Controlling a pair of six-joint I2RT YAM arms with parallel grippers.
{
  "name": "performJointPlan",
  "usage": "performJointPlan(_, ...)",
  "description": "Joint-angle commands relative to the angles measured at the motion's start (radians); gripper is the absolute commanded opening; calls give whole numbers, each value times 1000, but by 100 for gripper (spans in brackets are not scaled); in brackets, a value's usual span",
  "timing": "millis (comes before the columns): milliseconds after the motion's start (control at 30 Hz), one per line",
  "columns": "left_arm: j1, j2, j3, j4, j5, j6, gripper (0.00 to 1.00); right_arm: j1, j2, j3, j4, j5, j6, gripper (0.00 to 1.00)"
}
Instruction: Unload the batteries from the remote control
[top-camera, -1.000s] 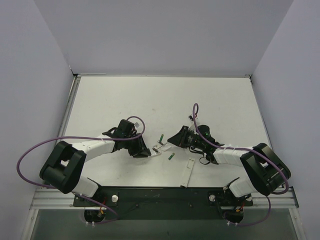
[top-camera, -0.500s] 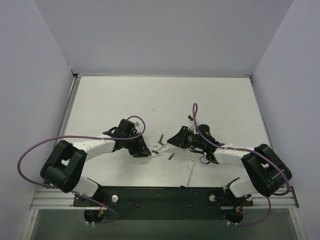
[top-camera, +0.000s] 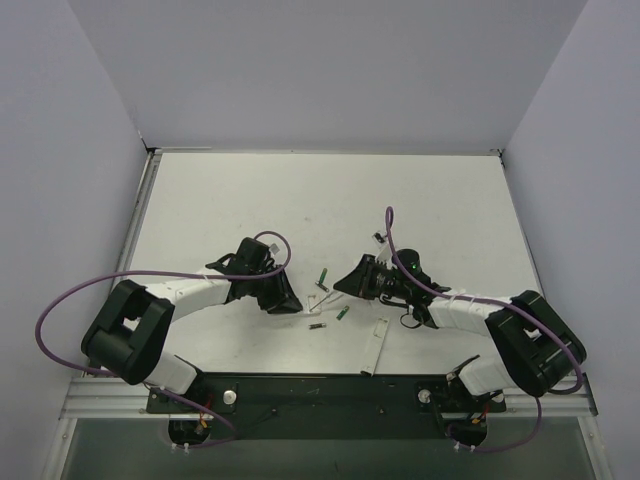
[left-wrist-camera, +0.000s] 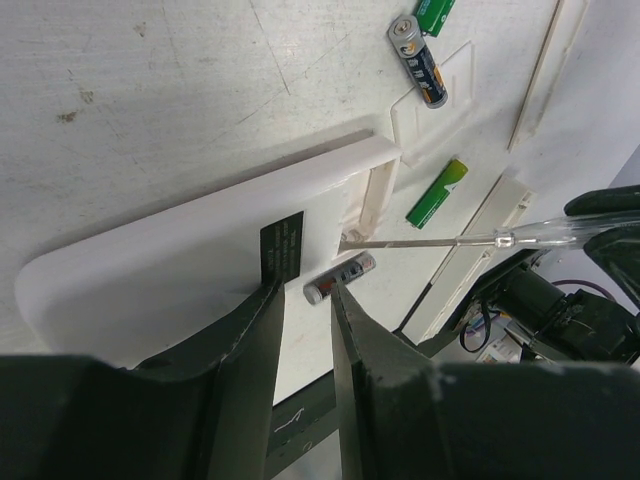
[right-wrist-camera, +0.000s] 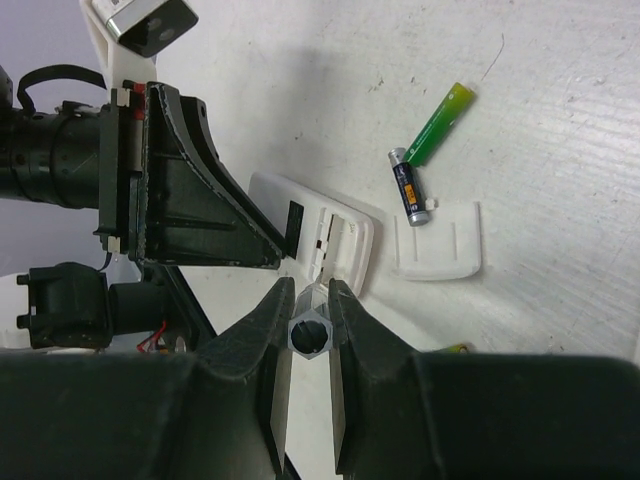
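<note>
We have the left fingers (left-wrist-camera: 250, 350) pinching the flat white plastic remote control (left-wrist-camera: 180, 250), its open battery bay turned toward the right arm. The right fingers (right-wrist-camera: 255, 340) are pressed tight on the clear hex handle of a thin metal pry tool (left-wrist-camera: 430, 241), tip at the bay's rim.

We count four batteries out on the white desk (top-camera: 400, 200), about midway between its left and right edges and nearer the near edge. A grey-and-dark cylinder battery (left-wrist-camera: 340, 278) lies just beside the bay, and a slim green battery (left-wrist-camera: 437, 193) is near it. Further off, a dark battery with a silver cap (left-wrist-camera: 417, 62) lies just beside a second green battery (left-wrist-camera: 433, 14). A thin white cover piece (right-wrist-camera: 440, 240) lies by the dark one.

The bay looks empty to us, so we judge the prying step done. The next move calls for drawing the tool tip clear without flicking the nearest battery, then laying the remote flat.
</note>
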Motion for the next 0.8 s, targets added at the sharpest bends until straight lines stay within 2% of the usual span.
performJointPlan(0,-6,41,-10,-22,-100,23,37,28,-52,35,38,-156,35,0)
performJointPlan(200,-7,46,-4,-20,-102,23,37,31,-90,52,-37,-155,-2,0)
performJointPlan(267,-7,47,5,-27,-102,25,37,56,-130,90,-156,-137,-74,0)
performJointPlan(367,-7,52,30,-46,-105,31,37,157,-198,137,-367,-114,-181,0)
performJointPlan(433,-6,56,42,-63,-108,38,37,217,-224,124,-443,-123,-226,0)
performJointPlan(500,-6,56,50,-65,-110,40,37,280,-239,89,-445,-132,-206,0)
performJointPlan(600,-6,53,51,-63,-110,38,37,346,-296,44,-552,-42,-226,0)
performJointPlan(767,-4,43,51,-70,-111,38,37,349,-403,26,-736,159,-241,0)
